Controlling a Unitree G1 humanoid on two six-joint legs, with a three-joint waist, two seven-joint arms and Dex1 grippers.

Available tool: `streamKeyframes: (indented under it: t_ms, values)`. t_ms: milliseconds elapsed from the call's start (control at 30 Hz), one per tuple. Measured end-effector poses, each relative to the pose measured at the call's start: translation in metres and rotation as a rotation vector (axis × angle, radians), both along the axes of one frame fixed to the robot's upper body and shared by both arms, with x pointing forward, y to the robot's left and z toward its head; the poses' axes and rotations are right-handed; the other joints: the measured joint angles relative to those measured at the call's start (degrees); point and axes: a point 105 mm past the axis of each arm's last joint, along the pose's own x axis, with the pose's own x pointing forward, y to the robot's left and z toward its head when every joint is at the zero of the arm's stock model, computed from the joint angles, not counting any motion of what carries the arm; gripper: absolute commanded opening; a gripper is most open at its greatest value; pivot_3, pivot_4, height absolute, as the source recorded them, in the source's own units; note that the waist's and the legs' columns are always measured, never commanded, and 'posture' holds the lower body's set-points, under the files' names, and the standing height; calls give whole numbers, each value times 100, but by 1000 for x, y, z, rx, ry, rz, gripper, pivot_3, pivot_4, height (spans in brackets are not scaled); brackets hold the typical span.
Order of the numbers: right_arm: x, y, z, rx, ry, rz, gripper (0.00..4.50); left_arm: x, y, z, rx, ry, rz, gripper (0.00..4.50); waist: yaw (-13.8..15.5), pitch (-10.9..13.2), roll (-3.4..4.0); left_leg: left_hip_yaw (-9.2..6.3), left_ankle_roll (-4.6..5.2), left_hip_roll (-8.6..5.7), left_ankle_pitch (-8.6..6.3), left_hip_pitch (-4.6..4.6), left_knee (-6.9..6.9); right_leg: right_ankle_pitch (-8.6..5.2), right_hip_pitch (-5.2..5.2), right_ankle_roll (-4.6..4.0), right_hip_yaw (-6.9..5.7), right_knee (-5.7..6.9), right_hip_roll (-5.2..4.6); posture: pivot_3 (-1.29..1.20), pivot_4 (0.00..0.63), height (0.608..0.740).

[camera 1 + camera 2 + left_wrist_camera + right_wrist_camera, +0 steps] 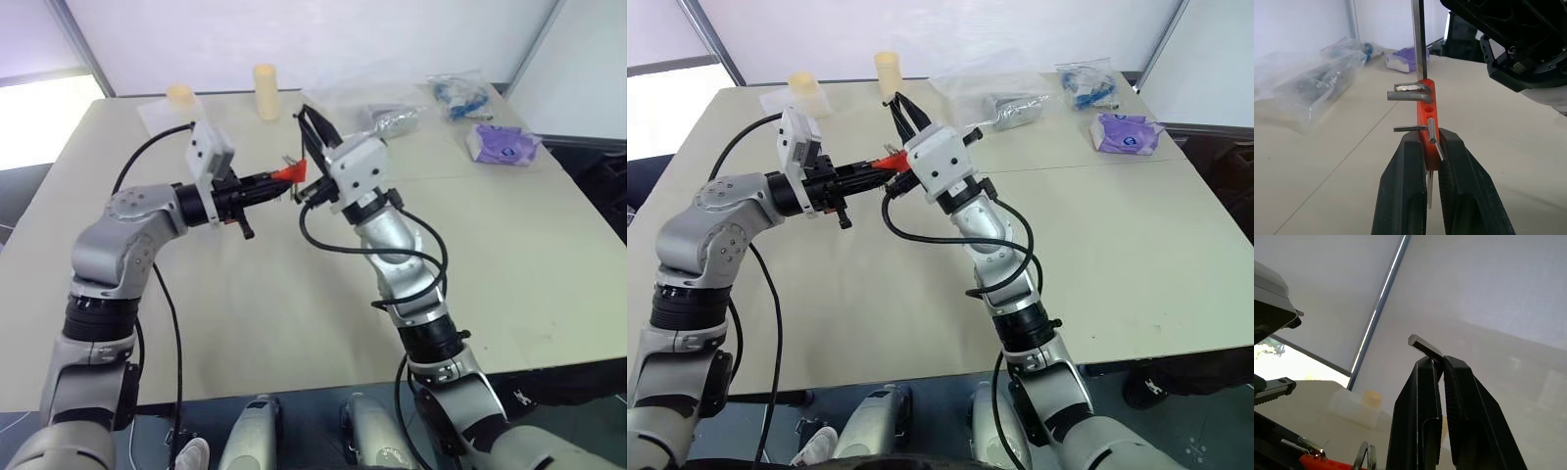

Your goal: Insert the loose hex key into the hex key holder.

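Note:
My left gripper (1427, 139) is shut on the lower end of the red-orange hex key holder (1426, 105), which it holds above the table. Short grey keys stick out of one side of the holder. The loose hex key (1419, 39) is a thin grey rod whose long shaft meets the holder's free end. I cannot tell how deep it sits. My right gripper (1437, 360) is shut on the key's bent end (1424, 345). In the left eye view the holder (287, 174) hangs between the left gripper (277, 179) and the raised right gripper (306, 113).
Along the far edge of the beige table (294, 323) stand two yellowish cylinders (265, 91) (179, 94). A clear bag with a grey item (392, 116), a bag with blue parts (460, 95) and a purple packet (502, 144) lie at the back right.

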Motion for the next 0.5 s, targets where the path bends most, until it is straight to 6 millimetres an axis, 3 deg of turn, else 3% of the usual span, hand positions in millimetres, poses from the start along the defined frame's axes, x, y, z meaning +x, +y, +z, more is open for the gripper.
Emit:
streamKeyframes:
  t_ms: [500]
  values:
    - [-1,3,-1,-8,6,15,43,1,0,0,1,-3,4,0,0,0,0,0,0,0,0,0,0,0,0,0,0,0,0,0,150,740]
